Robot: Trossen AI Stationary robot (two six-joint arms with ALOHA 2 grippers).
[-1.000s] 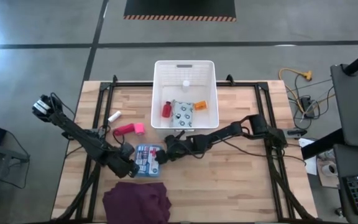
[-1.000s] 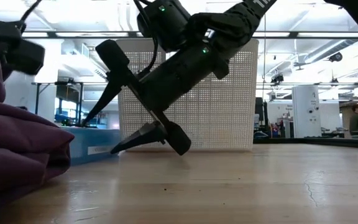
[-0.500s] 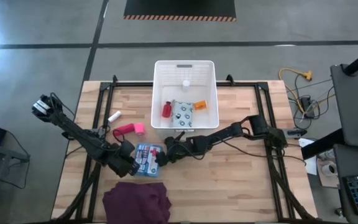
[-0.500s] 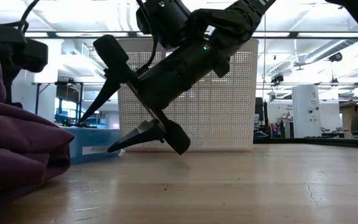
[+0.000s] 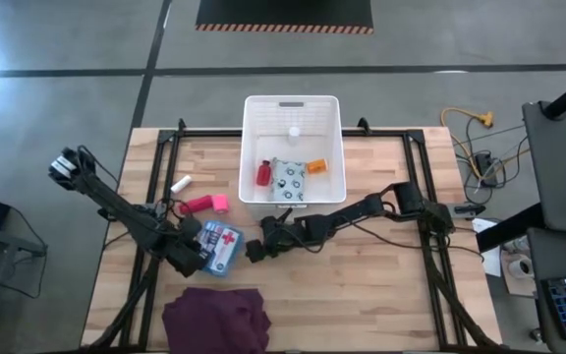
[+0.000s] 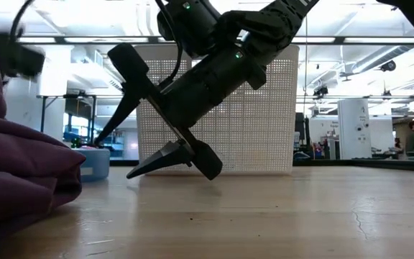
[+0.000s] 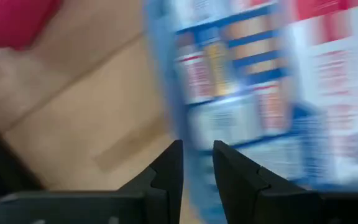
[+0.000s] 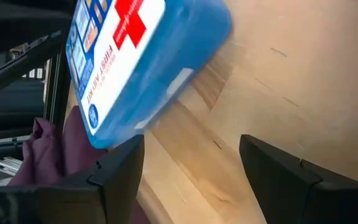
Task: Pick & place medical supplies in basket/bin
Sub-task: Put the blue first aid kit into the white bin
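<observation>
The blue first-aid pouch with a red cross (image 5: 221, 246) is on the near left of the table, lying flat, between my two grippers. My left gripper (image 5: 196, 259) is nearly shut over its left end. My right gripper (image 5: 252, 249) stands open just right of the pouch and touches nothing; the right wrist view shows the pouch (image 8: 143, 59) ahead of its spread fingers. The white basket (image 5: 252, 147) at the far middle holds a red bottle (image 5: 262, 173), a patterned pouch (image 5: 288, 182), an orange box (image 5: 318, 166) and a white vial (image 5: 293, 131). My left gripper has its two fingers above the pouch's left edge (image 7: 194, 134), with nothing between them, coming from the table's left and slanting down. The pouch lies flat on the table, its printed face turned up.
A pink-red tube (image 5: 196, 205), a pink cube (image 5: 220, 203) and a small white item (image 5: 180, 184) lie left of the basket. The dark purple cloth (image 5: 216, 320) is heaped at the near edge, close to the pouch. Bare wood lies right of my right arm.
My left gripper has drawn the pouch toward the table's left and turned it about; the pouch still lies flat. My right gripper has stayed open and edged a little toward the left.
</observation>
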